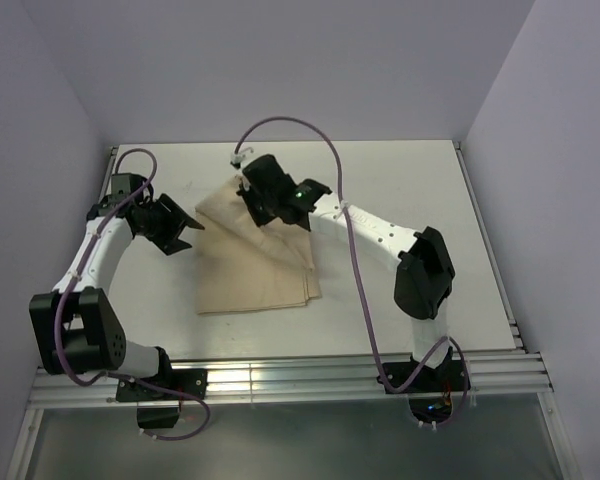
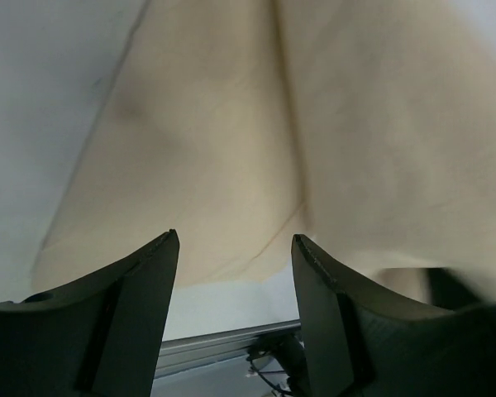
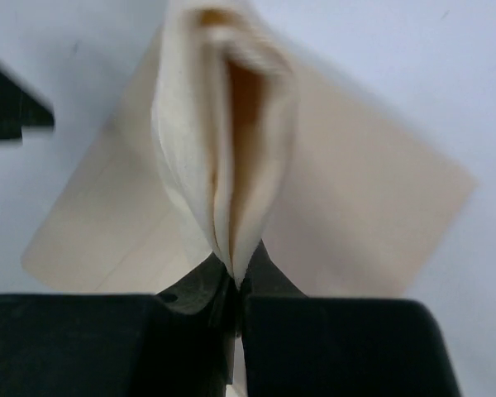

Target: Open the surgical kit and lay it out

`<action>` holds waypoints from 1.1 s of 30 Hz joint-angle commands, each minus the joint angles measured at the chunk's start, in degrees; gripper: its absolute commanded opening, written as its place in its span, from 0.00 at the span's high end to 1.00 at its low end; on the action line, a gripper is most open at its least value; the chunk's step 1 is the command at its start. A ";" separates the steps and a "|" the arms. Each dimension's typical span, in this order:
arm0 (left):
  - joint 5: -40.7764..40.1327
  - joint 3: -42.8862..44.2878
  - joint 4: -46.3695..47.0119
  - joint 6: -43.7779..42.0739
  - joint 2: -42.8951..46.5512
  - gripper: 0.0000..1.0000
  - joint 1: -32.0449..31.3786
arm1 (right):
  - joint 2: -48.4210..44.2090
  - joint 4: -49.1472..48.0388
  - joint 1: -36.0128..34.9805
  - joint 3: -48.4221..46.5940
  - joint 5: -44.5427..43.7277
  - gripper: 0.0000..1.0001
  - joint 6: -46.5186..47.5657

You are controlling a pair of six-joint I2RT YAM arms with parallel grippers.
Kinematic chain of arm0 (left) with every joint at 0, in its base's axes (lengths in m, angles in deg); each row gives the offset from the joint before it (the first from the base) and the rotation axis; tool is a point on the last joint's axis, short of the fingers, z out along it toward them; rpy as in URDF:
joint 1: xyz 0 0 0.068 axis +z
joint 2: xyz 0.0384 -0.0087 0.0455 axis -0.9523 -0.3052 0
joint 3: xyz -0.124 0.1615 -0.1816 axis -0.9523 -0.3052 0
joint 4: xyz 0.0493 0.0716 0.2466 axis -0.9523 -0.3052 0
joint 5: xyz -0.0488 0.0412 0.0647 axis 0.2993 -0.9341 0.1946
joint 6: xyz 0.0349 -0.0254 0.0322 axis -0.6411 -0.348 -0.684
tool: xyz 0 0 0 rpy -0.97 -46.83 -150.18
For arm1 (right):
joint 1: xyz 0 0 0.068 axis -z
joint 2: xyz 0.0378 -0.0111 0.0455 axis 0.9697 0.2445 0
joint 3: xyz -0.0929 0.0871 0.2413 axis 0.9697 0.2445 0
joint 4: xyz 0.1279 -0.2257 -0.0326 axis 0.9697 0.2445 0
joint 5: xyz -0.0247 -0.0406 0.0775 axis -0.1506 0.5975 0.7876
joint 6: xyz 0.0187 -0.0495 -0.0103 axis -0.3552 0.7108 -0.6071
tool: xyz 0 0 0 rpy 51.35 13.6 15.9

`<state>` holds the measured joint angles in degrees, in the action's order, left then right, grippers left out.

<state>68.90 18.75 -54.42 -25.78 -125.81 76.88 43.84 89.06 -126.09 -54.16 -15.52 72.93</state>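
From above, the tan wrap [image 1: 255,265] lies on the white table [image 1: 410,190], left of centre. It is flat except at its far corner, where the right gripper [image 1: 248,197] sits over it. The black body hides the fingertips, so the grip itself cannot be told from here. The left gripper [image 1: 187,232] is just off the wrap's left edge, apart from it, with its two fingers spread.

The left wrist view shows what the overhead cannot. Both fingers [image 2: 140,289] stand wide apart with nothing between them. The wrap [image 2: 231,124] fills the frame beyond them, with a crease running down its middle. A strip of table and a metal rail [image 2: 223,339] show in the gap.

The right wrist view settles the other pincer. The right gripper [image 3: 231,281] has its jaws pressed together on a pinch of the wrap [image 3: 231,132]. This pinch rises from the tips as a doubled fold, hollow between its layers, above the flat sheet below
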 commanded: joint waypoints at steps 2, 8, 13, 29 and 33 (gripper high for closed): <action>-4.92 -6.89 -1.64 -2.48 7.27 0.36 -0.07 | 3.05 3.90 4.26 -10.21 -2.49 1.00 2.55; -7.20 -15.16 -0.85 -4.06 7.91 0.37 -0.07 | 5.78 5.31 6.82 -15.23 -1.96 1.00 2.72; -9.31 -16.22 -0.14 -5.55 4.13 0.37 0.01 | 7.80 4.87 7.26 -16.81 -1.86 1.00 3.24; -11.77 -17.36 2.41 -6.26 -5.98 0.54 -4.03 | 12.54 -0.75 10.07 -20.33 -9.06 1.00 9.57; -14.14 -15.53 1.18 -7.40 -8.79 0.87 -4.03 | 14.03 -2.51 11.04 -21.56 -10.13 1.00 10.72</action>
<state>57.77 1.96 -53.20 -31.84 -133.20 72.90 57.33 91.25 -116.32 -71.95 -22.32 81.28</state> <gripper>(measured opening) 0.176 0.036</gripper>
